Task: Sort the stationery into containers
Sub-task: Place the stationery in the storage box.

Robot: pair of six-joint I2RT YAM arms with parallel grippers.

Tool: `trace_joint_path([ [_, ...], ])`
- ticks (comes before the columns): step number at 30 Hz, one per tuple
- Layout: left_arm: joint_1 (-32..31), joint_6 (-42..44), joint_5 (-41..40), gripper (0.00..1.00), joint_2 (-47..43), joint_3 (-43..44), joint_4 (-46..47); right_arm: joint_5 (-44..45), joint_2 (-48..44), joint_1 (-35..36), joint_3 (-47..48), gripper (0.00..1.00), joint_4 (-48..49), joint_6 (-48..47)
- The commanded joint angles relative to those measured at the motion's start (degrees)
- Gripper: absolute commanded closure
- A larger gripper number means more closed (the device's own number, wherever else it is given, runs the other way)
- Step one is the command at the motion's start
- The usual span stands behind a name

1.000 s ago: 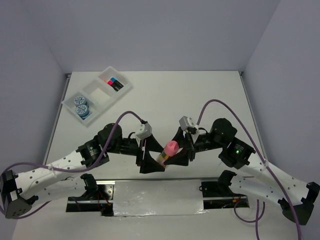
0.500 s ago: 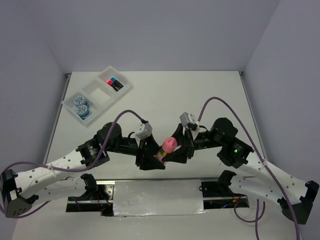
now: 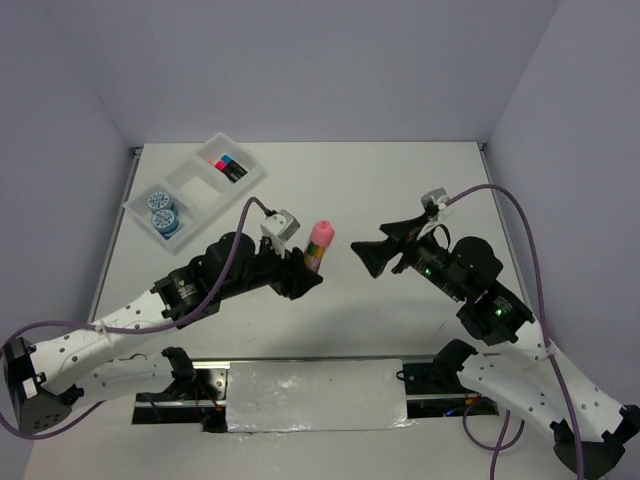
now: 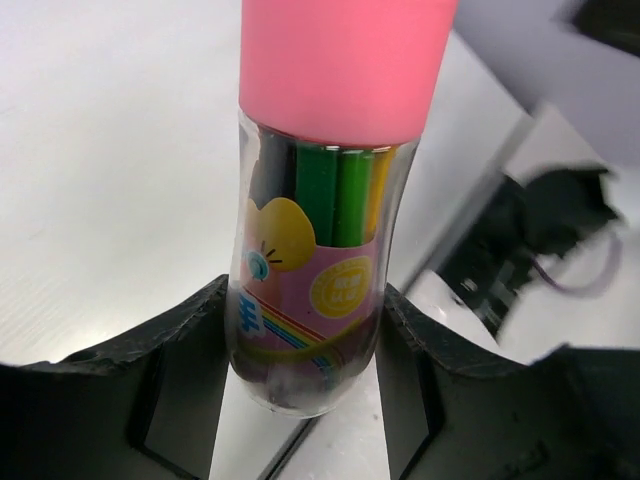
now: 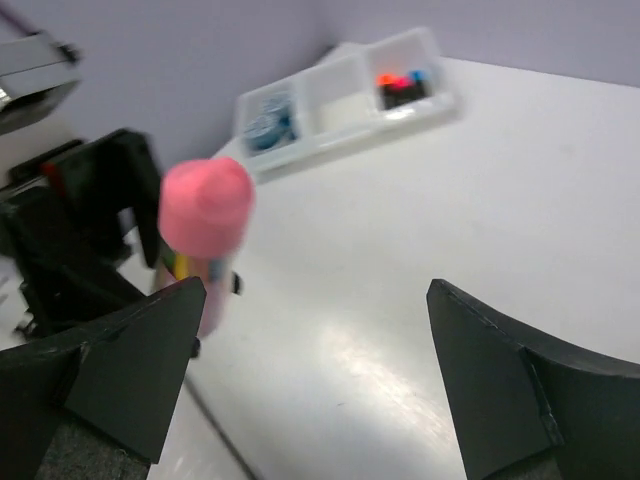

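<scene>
The pink-capped bottle [image 4: 320, 250] sits between the left gripper's [image 3: 308, 270] fingers [image 4: 185, 370], long axis near upright, cap pointing up and away from them; they clamp its lower body from both sides; the right gripper [image 3: 368, 255] has its fingers [image 5: 130, 370] spread wide, holding nothing, with the bottle beyond their tips and apart.

The pink-capped bottle [image 4: 312, 290], green and yellow pens showing inside, sits clamped between two black fingers [image 4: 175, 385], white surface [image 4: 100, 150] behind it.
</scene>
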Motion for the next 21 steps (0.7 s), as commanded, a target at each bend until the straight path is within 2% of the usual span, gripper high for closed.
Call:
trace_joint_path([
  [1,3.9,-5.5,-16.1,1.0,1.6,5.3,-5.1,17.4,-1.8,-1.8,3.5,0.0,-7.4,3.9],
  [2,7.8,-7.1,-20.4,1.0,2.5,6.2,-7.1,20.2,-2.4,-2.0,3.8,0.0,-8.2,4.7],
  [4,13.0,-12.4,-23.9,1.0,6.4,9.6,-14.4,20.7,-2.8,-2.2,4.0,0.0,-9.5,5.2],
  [5,19.8,-13.9,-24.5,1.0,7.7,10.4,-15.9,20.3,-3.0,-2.1,4.2,0.0,-10.1,5.4],
  [7,26.0,-16.2,-24.5,1.0,11.2,12.0,-16.6,19.9,-3.0,-2.2,4.3,0.0,-10.8,6.0],
  [8,31.1,-17.1,-26.2,1.0,12.5,13.0,-17.4,19.7,-2.9,-2.2,4.6,0.0,-11.5,6.1],
  [11,38.4,-21.8,-29.1,1.0,19.3,20.0,-20.1,19.6,-3.1,-2.2,4.9,0.0,-12.9,6.6],
  [13,41.5,-22.4,-29.6,1.0,24.8,22.9,-19.7,19.6,-3.5,-2.2,5.1,0.0,-13.9,6.9],
  [17,45.1,-26.3,-30.1,1.0,38.0,34.8,-23.2,17.6,-5.0,-2.3,5.6,0.0,-13.6,7.5],
  [21,47.8,-30.7,-30.5,1.0,44.9,39.4,-24.4,16.0,-5.2,-2.2,6.7,0.0,-14.0,7.6],
])
